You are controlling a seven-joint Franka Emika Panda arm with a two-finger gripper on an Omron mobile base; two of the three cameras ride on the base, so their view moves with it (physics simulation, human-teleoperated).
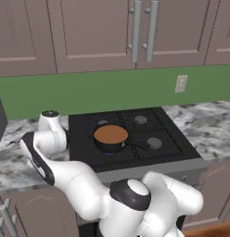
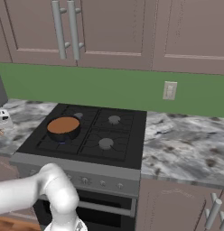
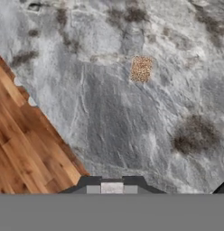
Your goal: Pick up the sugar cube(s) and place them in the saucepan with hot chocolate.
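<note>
Sugar cube [image 3: 141, 68] lying on the marble surface [image 3: 114, 117], apart from the tool, closed on another, whitish cube; saucepan [image 1: 111, 138] on the stove [image 1: 149, 139].

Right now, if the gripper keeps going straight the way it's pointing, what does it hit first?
Most likely the grey marbled stone counter, which lies straight ahead in the hand view. The gripper aims at bare stone; the tiny orange-tan sugar cube sits off that line. Depth is unclear.

White glossy arm [image 1: 84, 185], rounded bulbous links — dark joint bands, black-rimmed white cap at elbow.
</note>
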